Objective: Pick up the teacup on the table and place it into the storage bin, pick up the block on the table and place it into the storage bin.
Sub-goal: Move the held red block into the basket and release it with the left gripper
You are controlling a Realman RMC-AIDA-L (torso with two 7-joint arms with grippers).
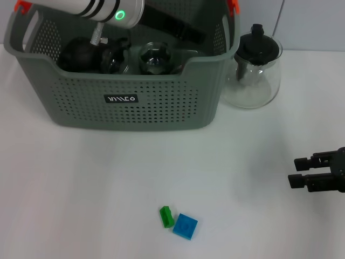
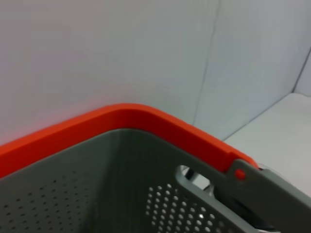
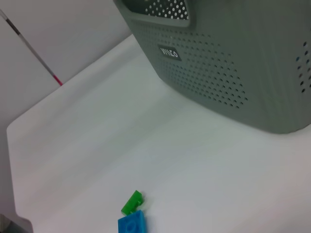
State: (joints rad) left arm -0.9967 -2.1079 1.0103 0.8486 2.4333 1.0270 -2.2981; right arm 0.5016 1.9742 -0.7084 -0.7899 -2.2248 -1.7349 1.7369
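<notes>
Teacup (image 1: 156,58) duty looks nearly finished: a clear glass cup sits down inside the storage bin (image 1: 129,108), and the left arm reaches over the bin's rim with its wrist up above the dark things in there. Left gripper (image 1: 110,54) is up above the things in the bin, and I cannot tell whether it grips the cup or has let go.

Two small blocks, a green block (image 1: 166,216) and a blue block (image 1: 185,225), lie touching each other on the table (image 1: 81,189), well in front of the bin. Right gripper (image 1: 303,171) hovers low off to the bin's right front, jaws parted and empty. A glass teapot (image 1: 254,67) stands just beside the bin's right end.

Next, I'd judge, the left arm lifts clear, then a gripper descends over a block.
</notes>
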